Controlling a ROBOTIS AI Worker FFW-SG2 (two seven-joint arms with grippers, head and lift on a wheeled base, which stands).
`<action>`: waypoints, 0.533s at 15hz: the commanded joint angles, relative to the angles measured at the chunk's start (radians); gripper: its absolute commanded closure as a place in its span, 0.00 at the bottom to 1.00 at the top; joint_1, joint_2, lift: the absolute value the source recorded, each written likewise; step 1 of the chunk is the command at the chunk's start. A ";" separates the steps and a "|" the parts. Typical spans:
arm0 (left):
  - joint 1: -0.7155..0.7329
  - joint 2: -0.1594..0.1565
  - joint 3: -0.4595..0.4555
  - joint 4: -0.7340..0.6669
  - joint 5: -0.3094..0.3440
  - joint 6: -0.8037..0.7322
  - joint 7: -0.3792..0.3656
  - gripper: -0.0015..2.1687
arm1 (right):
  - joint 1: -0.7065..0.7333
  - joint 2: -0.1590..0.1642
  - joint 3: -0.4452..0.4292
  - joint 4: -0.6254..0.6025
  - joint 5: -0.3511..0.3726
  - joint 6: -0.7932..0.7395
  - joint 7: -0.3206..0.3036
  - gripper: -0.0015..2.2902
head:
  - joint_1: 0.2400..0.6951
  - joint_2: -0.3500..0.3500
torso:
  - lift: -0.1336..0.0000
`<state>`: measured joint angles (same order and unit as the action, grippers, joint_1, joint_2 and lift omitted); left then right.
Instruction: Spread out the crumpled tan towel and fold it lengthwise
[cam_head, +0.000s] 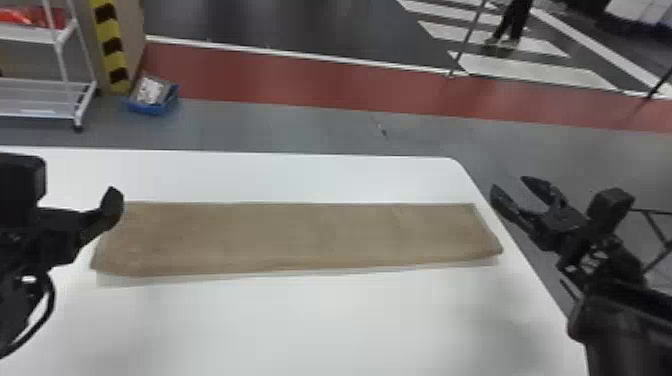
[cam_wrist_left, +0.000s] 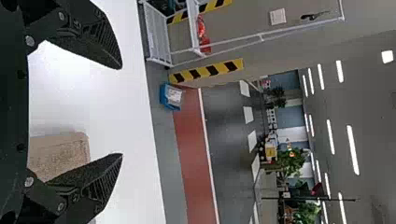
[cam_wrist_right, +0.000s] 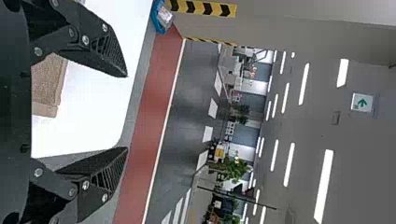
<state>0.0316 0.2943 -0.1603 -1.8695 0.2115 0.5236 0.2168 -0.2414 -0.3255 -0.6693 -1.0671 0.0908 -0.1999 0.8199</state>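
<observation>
The tan towel (cam_head: 300, 237) lies flat on the white table as a long, narrow band running left to right, its near edge slightly uneven. My left gripper (cam_head: 112, 207) is over the towel's left end; in the left wrist view the left gripper (cam_wrist_left: 122, 112) stands open, with the towel's end (cam_wrist_left: 60, 154) beyond its fingers. My right gripper (cam_head: 512, 190) is off the table's right edge, beside the towel's right end. In the right wrist view the right gripper (cam_wrist_right: 127, 112) is open with nothing held, and a corner of the towel (cam_wrist_right: 46, 84) shows past it.
The white table (cam_head: 325, 325) has its right edge between the towel and my right arm. Beyond the table, on the floor, stand a blue bin (cam_head: 152, 97) and a white wire rack (cam_head: 45, 95) at the left.
</observation>
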 joint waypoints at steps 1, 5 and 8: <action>0.054 0.005 0.054 -0.033 0.043 0.046 -0.048 0.01 | 0.034 0.000 -0.010 -0.037 -0.023 0.000 0.001 0.02 | 1.00 0.09 | 0.07; 0.044 0.003 0.091 -0.031 0.147 0.175 -0.120 0.04 | 0.068 -0.003 -0.023 -0.045 -0.039 -0.003 0.001 0.02 | 1.00 0.08 | 0.07; 0.010 -0.004 0.071 -0.030 0.167 0.227 -0.142 0.07 | 0.074 -0.004 -0.026 -0.047 -0.039 -0.022 0.001 0.02 | 1.00 0.05 | 0.07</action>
<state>0.0590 0.2916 -0.0752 -1.9012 0.3751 0.7325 0.0761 -0.1691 -0.3297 -0.6922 -1.1133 0.0521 -0.2107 0.8207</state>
